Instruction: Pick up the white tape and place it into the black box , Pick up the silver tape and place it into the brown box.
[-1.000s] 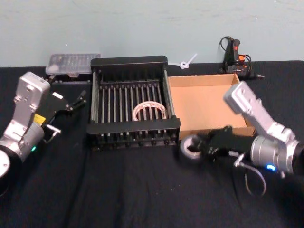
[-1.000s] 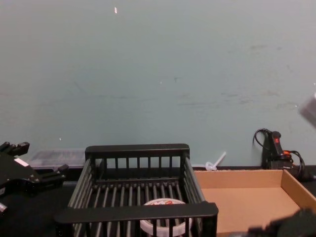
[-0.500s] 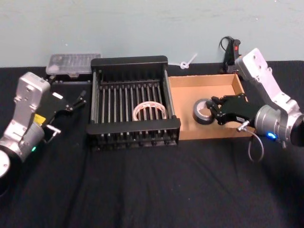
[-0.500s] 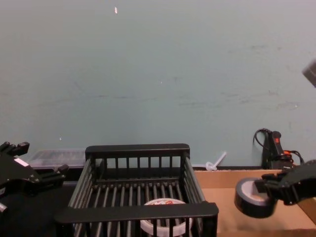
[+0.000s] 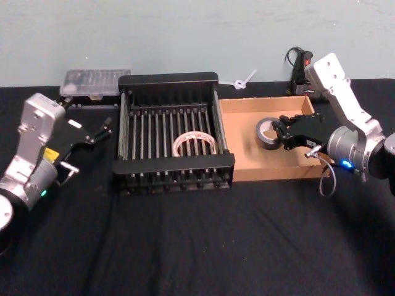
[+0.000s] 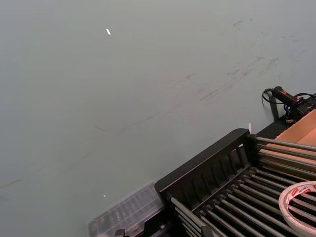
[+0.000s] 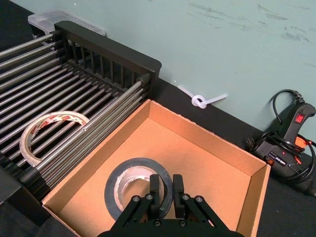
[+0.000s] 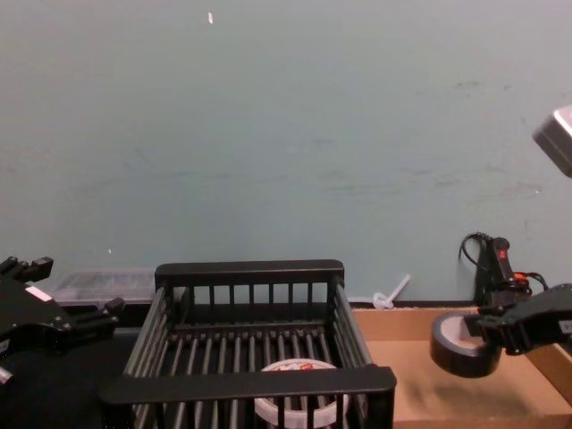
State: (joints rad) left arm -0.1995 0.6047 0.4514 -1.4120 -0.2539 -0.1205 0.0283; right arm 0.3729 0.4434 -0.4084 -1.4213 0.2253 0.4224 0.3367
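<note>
My right gripper (image 5: 279, 132) is shut on the wall of the silver tape (image 5: 269, 133), a grey roll with a dark outer edge. It holds the roll a little above the floor of the brown box (image 5: 247, 104), a shallow cardboard tray. In the right wrist view the fingers (image 7: 156, 184) pinch the silver tape (image 7: 133, 190) over the brown box (image 7: 256, 197). In the chest view the silver tape (image 8: 463, 345) hangs clear of the box floor. The white tape (image 5: 194, 143) with red marks lies flat on the bars of the black box (image 5: 168, 79). My left gripper (image 5: 100, 131) stands open to the left of the crate.
A clear plastic case (image 5: 95, 82) lies behind the crate at the back left. A black and orange corded tool (image 5: 305, 71) and a white zip tie (image 5: 244, 80) lie behind the cardboard tray by the wall. Black cloth (image 5: 197, 246) covers the table in front.
My right gripper has lifted the silver tape from the cloth in front of the brown box and carried it back over the box. The left arm and white tape have stayed still.
</note>
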